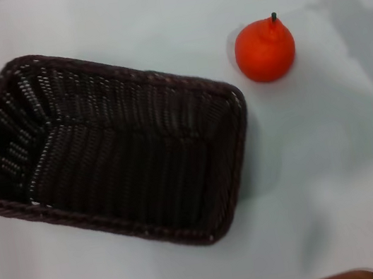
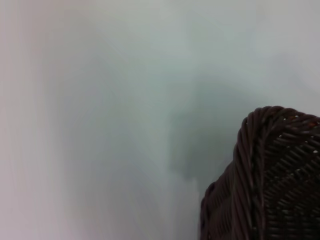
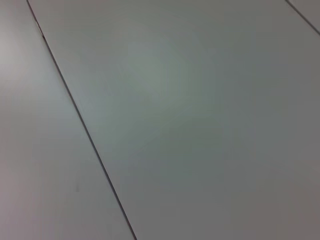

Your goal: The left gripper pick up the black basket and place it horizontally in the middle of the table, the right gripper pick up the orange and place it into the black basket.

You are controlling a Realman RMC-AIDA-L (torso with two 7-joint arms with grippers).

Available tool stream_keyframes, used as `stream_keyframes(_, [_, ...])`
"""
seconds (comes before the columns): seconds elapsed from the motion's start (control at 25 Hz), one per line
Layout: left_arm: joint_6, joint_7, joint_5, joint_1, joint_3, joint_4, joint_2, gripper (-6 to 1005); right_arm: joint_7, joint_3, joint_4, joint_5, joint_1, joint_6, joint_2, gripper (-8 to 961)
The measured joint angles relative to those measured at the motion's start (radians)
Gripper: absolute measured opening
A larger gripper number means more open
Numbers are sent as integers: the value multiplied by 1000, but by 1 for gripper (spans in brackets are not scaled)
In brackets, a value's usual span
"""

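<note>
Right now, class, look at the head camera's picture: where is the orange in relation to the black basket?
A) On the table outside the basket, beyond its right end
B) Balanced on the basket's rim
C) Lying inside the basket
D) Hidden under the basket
A: the orange sits upright on the bare white table, apart from the black basket, whose inside holds no fruit.
</note>
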Motion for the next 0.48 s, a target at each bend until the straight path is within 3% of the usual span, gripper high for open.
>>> stream_keyframes(0.16, [2, -14, -8, 15, -78, 10, -1, 155, 0, 0, 0, 0, 10, -18, 0, 927])
stream_keyframes(0.48, [22, -67, -30, 96, -89, -6, -6, 152, 1, 0, -4, 0, 16, -21, -4, 927])
